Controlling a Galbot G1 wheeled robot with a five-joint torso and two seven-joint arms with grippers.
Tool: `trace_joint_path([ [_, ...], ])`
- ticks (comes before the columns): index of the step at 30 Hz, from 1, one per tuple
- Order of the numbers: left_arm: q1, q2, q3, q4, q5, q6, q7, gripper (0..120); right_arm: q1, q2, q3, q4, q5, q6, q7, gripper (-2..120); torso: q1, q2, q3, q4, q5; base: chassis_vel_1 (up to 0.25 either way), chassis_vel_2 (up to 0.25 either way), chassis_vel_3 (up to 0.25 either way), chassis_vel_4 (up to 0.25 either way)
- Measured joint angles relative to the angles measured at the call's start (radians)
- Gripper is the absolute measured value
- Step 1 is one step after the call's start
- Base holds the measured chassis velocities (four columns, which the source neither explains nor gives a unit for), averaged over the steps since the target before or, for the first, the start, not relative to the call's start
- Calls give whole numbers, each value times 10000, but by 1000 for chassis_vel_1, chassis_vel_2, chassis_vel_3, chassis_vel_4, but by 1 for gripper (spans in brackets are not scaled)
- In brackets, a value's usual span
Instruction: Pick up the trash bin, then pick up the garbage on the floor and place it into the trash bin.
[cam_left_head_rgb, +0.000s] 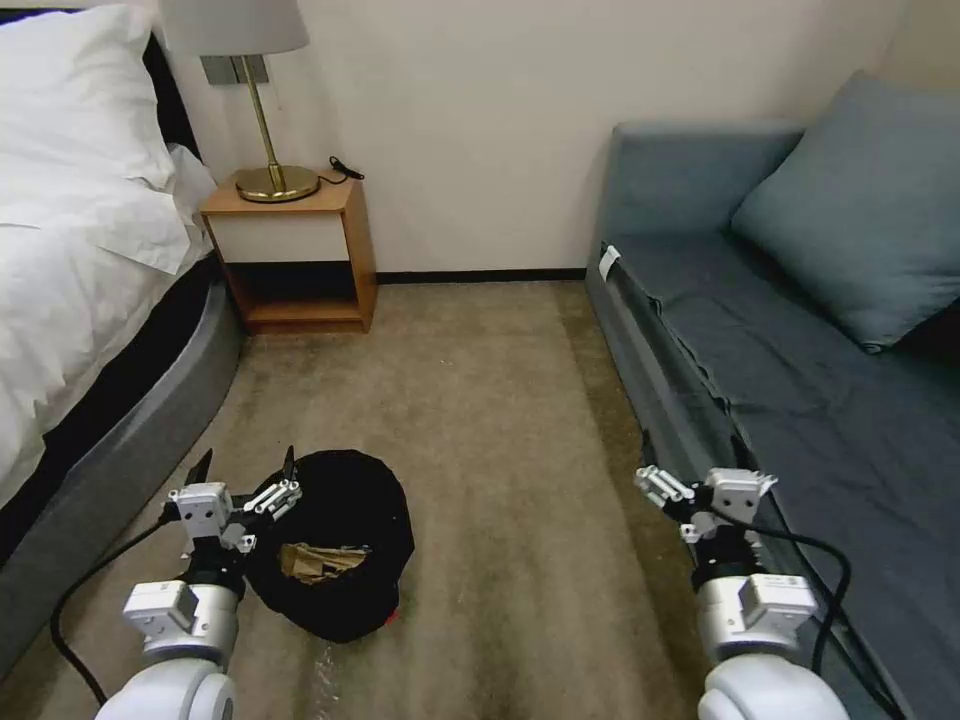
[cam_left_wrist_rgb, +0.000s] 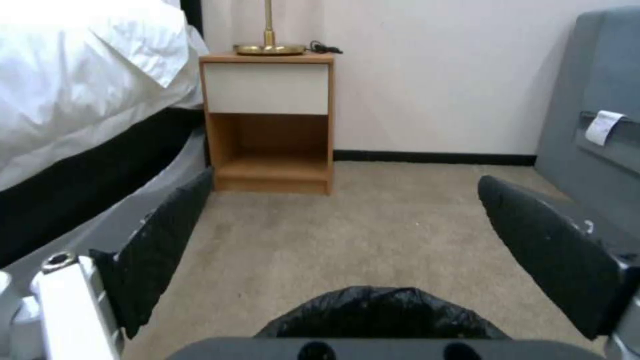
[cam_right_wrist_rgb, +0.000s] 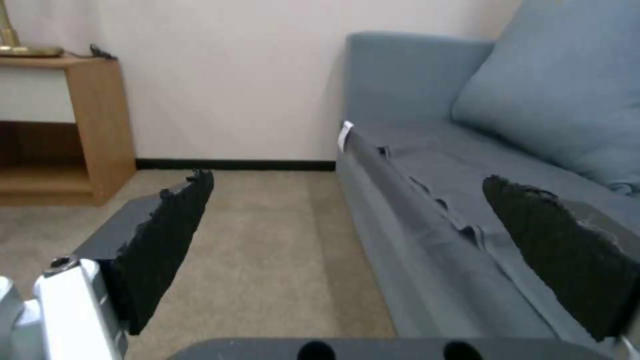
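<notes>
The trash bin (cam_left_head_rgb: 345, 520), black with a crinkly black bag and a bit of red at its base (cam_left_head_rgb: 392, 617), sits on the carpet at the lower left. A crumpled tan paper bag (cam_left_head_rgb: 320, 562), one piece of garbage, lies inside it. My left gripper (cam_left_head_rgb: 245, 468) is open at the bin's left rim, one finger over the rim's edge. From the left wrist, the left gripper (cam_left_wrist_rgb: 347, 200) stands wide open, with the bag's top (cam_left_wrist_rgb: 380, 312) just below it. My right gripper (cam_left_head_rgb: 695, 460) hangs open beside the sofa's front edge, nothing between the right gripper's (cam_right_wrist_rgb: 350, 195) fingers.
A bed (cam_left_head_rgb: 80, 300) with white bedding lines the left side. A wooden nightstand (cam_left_head_rgb: 300, 260) with a brass lamp (cam_left_head_rgb: 270, 170) stands against the far wall. A grey-blue sofa (cam_left_head_rgb: 800, 380) with a cushion fills the right. Open beige carpet (cam_left_head_rgb: 480, 400) runs between them.
</notes>
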Motion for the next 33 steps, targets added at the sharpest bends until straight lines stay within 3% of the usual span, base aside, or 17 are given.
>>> trace_joint_path([
  [14,-142,78,162,127,239,-792,350,100,-78,346,-145,-116,-349,336,88,100,1,0,0,-1,0,0,0,0,0],
  [33,-230,125,257,154,254,-794,356,100,-73,413,-147,-173,-371,377,121,100,0,0,0,-1,1,0,0,0,0],
])
